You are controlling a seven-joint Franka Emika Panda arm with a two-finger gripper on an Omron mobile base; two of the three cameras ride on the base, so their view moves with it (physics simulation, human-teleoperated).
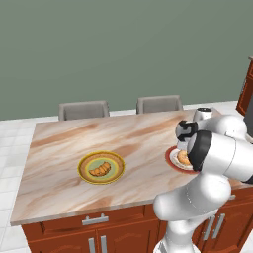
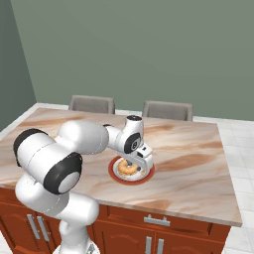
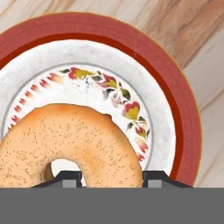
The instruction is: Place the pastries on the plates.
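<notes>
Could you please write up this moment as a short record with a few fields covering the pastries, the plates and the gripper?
croissant: lying in the green centre of the yellow-rimmed plate
donut: lying on the red-rimmed white plate
gripper: low over the red-rimmed plate, one fingertip at each side of the donut's near rim; whether it grips cannot be told
counter: marble top carrying both plates, apart from each other
chairs: two grey ones behind the counter

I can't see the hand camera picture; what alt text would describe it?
A tan donut lies on a white plate with a red rim and a flowered ring, on a marble counter. Two dark fingertips rise at the bottom, one at the donut's hole, the other just outside its right edge.
</notes>
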